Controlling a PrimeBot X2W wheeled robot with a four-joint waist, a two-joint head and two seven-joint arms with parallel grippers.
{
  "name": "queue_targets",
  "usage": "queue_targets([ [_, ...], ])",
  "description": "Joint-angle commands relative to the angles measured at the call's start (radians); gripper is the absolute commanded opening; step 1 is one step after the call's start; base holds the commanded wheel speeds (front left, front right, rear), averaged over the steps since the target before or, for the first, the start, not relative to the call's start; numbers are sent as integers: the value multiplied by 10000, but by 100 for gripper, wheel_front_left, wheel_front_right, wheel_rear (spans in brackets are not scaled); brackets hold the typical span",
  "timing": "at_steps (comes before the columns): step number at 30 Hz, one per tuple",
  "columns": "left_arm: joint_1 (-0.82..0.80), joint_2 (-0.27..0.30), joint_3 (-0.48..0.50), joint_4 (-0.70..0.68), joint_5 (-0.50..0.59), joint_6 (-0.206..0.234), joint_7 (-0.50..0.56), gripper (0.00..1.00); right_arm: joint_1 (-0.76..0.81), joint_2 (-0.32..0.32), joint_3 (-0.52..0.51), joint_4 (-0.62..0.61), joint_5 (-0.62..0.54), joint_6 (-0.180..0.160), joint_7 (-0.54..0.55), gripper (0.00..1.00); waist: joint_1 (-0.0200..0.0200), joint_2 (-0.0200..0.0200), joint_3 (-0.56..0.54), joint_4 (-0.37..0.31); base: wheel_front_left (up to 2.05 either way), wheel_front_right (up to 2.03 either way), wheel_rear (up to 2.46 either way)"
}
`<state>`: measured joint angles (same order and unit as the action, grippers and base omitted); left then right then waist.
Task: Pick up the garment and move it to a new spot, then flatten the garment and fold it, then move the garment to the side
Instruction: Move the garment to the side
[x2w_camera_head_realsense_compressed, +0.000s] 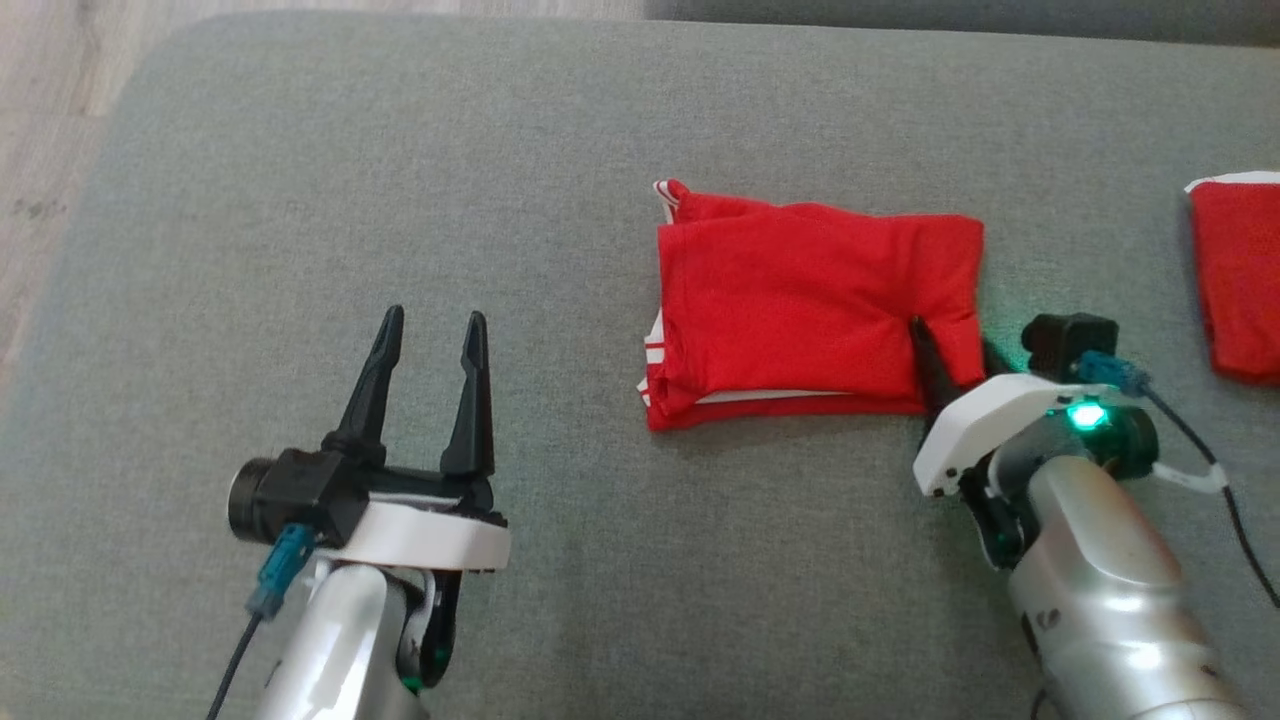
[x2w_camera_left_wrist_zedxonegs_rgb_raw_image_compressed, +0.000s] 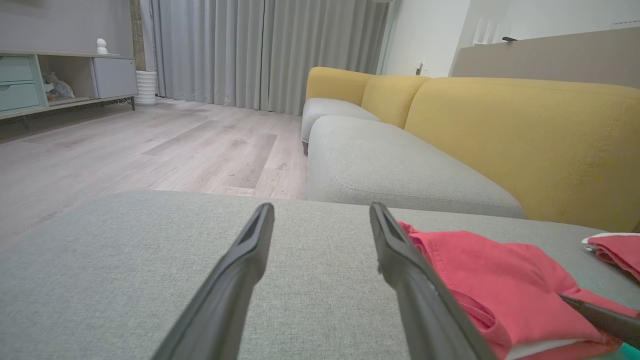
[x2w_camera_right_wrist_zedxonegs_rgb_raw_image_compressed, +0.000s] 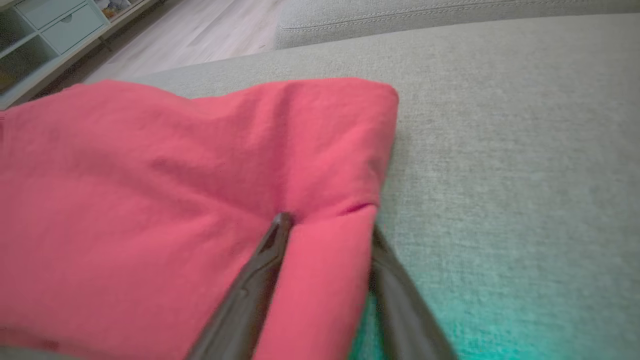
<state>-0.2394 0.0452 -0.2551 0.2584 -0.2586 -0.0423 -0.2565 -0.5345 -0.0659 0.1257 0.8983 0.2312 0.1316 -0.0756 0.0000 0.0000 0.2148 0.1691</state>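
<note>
Straddling a fold at the near right corner of the red garment (x2w_camera_head_realsense_compressed: 800, 300) with the right end effector (x2w_camera_right_wrist_zedxonegs_rgb_raw_image_compressed: 327, 225): one dark finger laid on top of the cloth, the other down along the garment's edge against the grey cushion (x2w_camera_head_realsense_compressed: 500, 150), with a strip of red fabric filling the gap between. Standing partly apart and touching fabric on both sides; cannot tell whether squeezing it or merely set around it. Holding the left end effector (x2w_camera_head_realsense_compressed: 434, 316) spread wide, low over bare cushion, to the left of the garment and well apart from it. Finding the garment folded into a rough rectangle, flat on the cushion, right of centre in the head view, with white trim peeking out at its left edge and along the near hem. Noting a second red piece (x2w_camera_head_realsense_compressed: 1240, 280) with white edging at the cushion's far right, apart from the first. Showing a green light (x2w_camera_head_realsense_compressed: 1085, 415) on the right wrist, with a green tint on the cushion close by. Facing, from the left wrist view, a yellow sofa (x2w_camera_left_wrist_zedxonegs_rgb_raw_image_compressed: 525, 135) and pale wood floor (x2w_camera_left_wrist_zedxonegs_rgb_raw_image_compressed: 150, 145).
</note>
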Motion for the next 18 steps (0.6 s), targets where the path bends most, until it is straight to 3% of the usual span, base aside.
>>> queue_targets([
  [1, -335, 51, 296, -259, -80, 64, -53, 100, -91, 156, 340, 39, -133, -9, -47, 0, 0, 0, -63, -41, 0, 0, 0],
  [11, -79, 51, 305, -220, -38, 83, -53, 100, -340, 26, 147, 54, -1386, -9, -1125, 0, 0, 0, -769, -583, 0, 0, 0],
  [18, -103, 51, -45, -322, -150, 166, -53, 100, -187, -783, 372, -1125, -2035, -9, -854, 0, 0, 0, -989, -1318, 0, 0, 0],
])
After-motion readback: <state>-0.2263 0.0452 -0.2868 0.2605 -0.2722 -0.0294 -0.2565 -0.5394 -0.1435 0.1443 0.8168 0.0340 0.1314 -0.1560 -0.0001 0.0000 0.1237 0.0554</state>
